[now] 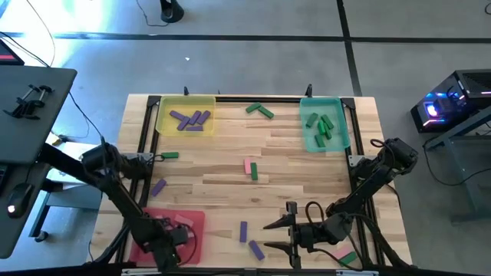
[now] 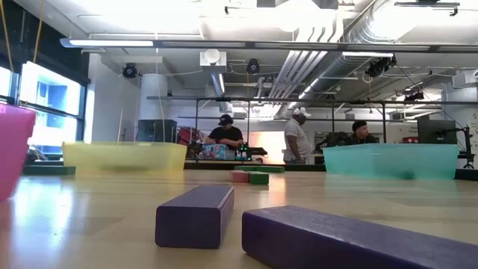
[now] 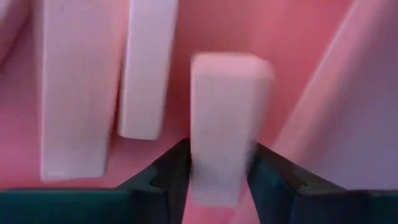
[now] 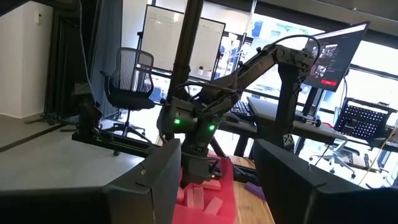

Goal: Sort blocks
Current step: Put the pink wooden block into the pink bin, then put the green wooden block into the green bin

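The left hand (image 3: 217,180) hangs low inside the red tray (image 1: 196,222) at the near left corner of the surface (image 1: 222,184), pinching a pink block (image 3: 227,124) between its two dark fingers (image 3: 165,174). The block's long axis runs straight out from the hand, its far end pointing into the tray, and two more pink blocks (image 3: 106,81) lie just beside it on the tray floor, roughly parallel. The coming move, as I judge it, is a release: the block is already over its tray, with open floor on the side away from its neighbours and the tray wall rising beyond that, so there is room to let go and lift clear. The right hand (image 1: 295,230) waits at the near edge with fingers spread wide and nothing between them; two purple blocks (image 1: 249,239) lie just to its left, nearer to it than to the left arm, and a green block (image 1: 347,258) lies near it by the near right corner. A pink and green pair (image 1: 251,169) sits mid-surface, well apart from both hands, with the yellow tray (image 1: 163,107) and teal tray (image 1: 337,142) at the far side.
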Controlling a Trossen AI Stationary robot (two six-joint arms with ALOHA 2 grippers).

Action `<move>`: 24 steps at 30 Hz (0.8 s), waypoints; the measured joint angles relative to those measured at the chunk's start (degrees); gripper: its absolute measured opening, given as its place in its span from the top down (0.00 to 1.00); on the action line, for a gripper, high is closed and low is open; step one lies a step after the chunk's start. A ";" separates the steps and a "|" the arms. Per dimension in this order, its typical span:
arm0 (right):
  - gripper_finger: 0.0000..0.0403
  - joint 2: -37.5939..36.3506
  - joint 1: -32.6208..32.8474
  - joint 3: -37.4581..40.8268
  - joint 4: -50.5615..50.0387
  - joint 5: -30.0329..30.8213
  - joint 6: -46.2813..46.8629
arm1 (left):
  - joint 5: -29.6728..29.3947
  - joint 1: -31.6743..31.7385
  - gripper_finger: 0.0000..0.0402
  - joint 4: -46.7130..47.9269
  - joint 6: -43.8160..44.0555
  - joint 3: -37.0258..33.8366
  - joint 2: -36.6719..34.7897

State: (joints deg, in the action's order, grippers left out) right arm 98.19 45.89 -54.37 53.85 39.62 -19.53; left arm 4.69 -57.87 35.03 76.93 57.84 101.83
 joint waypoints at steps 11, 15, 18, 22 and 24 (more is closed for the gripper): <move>0.53 0.00 1.09 0.00 -2.48 4.26 1.47 | -5.58 3.96 0.55 2.34 -7.31 -0.15 -9.83; 0.53 0.00 3.10 0.00 -5.60 10.93 1.47 | -18.16 3.85 0.54 0.33 -13.36 -0.13 -14.47; 0.53 0.00 4.89 0.00 -8.86 12.81 1.51 | -32.76 3.52 0.54 -4.96 -22.49 -0.07 -16.39; 0.53 -0.04 7.76 0.00 -15.51 12.44 10.33 | -48.82 3.51 0.54 -15.20 -39.40 -0.06 -16.17; 0.53 -0.07 9.03 0.00 -20.33 11.61 19.25 | -53.05 4.23 0.54 -19.90 -46.88 -0.06 -15.27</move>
State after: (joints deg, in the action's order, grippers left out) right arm 98.13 54.92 -54.37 33.52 51.23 -0.28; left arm -48.36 -53.64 15.13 30.05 57.78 86.56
